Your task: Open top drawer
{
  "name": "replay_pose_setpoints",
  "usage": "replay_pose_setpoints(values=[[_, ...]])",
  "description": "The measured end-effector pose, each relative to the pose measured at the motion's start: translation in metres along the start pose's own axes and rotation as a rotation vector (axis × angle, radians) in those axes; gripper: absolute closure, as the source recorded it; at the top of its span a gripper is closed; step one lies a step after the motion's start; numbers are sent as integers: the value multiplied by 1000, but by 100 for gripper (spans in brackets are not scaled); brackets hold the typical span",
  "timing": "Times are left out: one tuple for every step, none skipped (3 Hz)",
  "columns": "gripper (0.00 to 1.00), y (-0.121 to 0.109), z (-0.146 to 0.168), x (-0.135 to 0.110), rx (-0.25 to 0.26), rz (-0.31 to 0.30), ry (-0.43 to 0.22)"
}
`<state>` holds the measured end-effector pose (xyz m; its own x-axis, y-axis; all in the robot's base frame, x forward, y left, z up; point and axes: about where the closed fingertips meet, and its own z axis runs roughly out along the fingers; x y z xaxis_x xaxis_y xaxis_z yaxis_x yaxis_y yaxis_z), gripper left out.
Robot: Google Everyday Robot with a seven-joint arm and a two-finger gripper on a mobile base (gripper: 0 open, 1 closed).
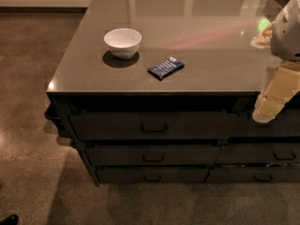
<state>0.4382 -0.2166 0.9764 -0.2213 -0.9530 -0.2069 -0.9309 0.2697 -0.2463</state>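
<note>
The top drawer (pixel 154 125) is the widest dark front just under the counter top, with a small rectangular loop handle (pixel 154 126) at its centre. Its front sits level with the cabinet and no inside shows. My gripper (pixel 268 109) hangs at the right edge of the view, cream-coloured, in front of the counter's front edge. It is to the right of the drawer's right end, well right of the handle, and touches nothing that I can see. The white arm (pixel 290 29) rises above it.
On the grey counter top (pixel 197 27) stand a white bowl (pixel 122 41) and a dark blue snack packet (pixel 166 68). Two shorter drawers (pixel 153 156) lie below the top one, with more drawer fronts (pixel 262 153) at the right. Brown floor lies to the left and in front.
</note>
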Motion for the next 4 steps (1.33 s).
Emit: replay_pose_setpoints(values=[[0,0,0,0,0,0,0],[0,16,32,1,-64,5,4],[0,49,102,4,-173,1,-52],[0,84,171,-1,-299,-45,-156]])
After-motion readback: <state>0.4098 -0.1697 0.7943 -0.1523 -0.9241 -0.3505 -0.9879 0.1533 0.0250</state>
